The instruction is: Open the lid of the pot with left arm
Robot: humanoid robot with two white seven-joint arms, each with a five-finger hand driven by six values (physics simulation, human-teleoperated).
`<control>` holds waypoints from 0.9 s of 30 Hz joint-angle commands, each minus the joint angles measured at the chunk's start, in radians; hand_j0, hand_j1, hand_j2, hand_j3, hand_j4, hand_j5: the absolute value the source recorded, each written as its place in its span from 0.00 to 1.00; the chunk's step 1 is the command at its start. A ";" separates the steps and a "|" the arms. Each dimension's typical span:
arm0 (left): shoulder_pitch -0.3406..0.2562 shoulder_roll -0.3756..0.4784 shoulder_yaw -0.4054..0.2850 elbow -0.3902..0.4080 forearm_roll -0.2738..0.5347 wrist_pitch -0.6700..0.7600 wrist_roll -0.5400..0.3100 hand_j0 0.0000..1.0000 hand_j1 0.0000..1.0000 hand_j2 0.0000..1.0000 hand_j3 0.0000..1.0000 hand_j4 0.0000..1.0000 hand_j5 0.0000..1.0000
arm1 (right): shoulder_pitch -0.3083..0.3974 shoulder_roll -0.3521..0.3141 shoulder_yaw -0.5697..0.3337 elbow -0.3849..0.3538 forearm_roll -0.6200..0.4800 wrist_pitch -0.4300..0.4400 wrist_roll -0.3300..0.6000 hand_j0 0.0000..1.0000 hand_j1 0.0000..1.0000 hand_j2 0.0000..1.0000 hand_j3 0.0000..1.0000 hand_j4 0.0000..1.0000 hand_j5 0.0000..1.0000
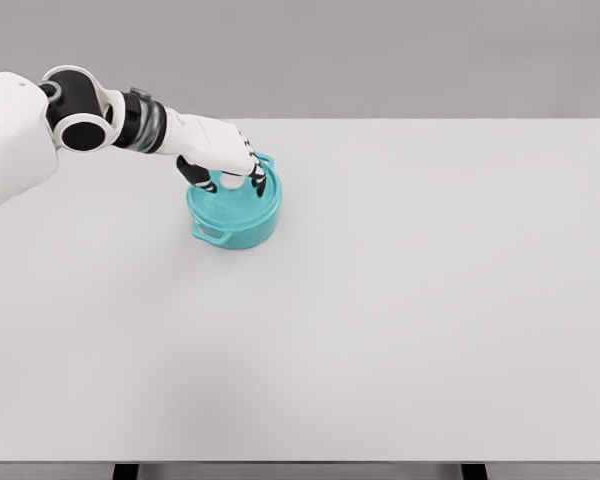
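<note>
A teal pot (234, 218) with two side handles stands on the white table, left of the middle toward the far side. Its teal lid (242, 205) rests on the pot. My left hand (230, 182) comes in from the upper left and sits on top of the lid. Its fingers (258, 180) curl down onto the far part of the lid, with the thumb on the left side. The lid's knob shows between the thumb and the fingers. The right arm does not show.
The white table (400, 300) spreads wide around the pot, with its front edge along the bottom of the view. My left arm's white forearm and black elbow joint (80, 115) reach over the table's far left corner.
</note>
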 commanded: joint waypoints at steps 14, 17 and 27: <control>-0.002 0.009 0.000 -0.002 0.007 -0.002 0.000 0.43 0.43 0.43 0.43 0.43 0.43 | 0.002 0.000 0.000 0.000 0.000 0.000 0.000 1.00 1.00 1.00 1.00 1.00 1.00; -0.003 0.016 0.002 -0.005 0.009 -0.005 0.000 0.41 0.41 0.41 0.41 0.41 0.41 | 0.002 0.000 0.000 0.000 0.000 0.000 0.000 1.00 1.00 1.00 1.00 1.00 1.00; -0.025 0.151 0.002 -0.017 0.010 -0.019 0.000 0.38 0.38 0.38 0.38 0.38 0.38 | 0.002 0.000 0.000 0.000 0.000 0.000 0.000 1.00 1.00 1.00 1.00 1.00 1.00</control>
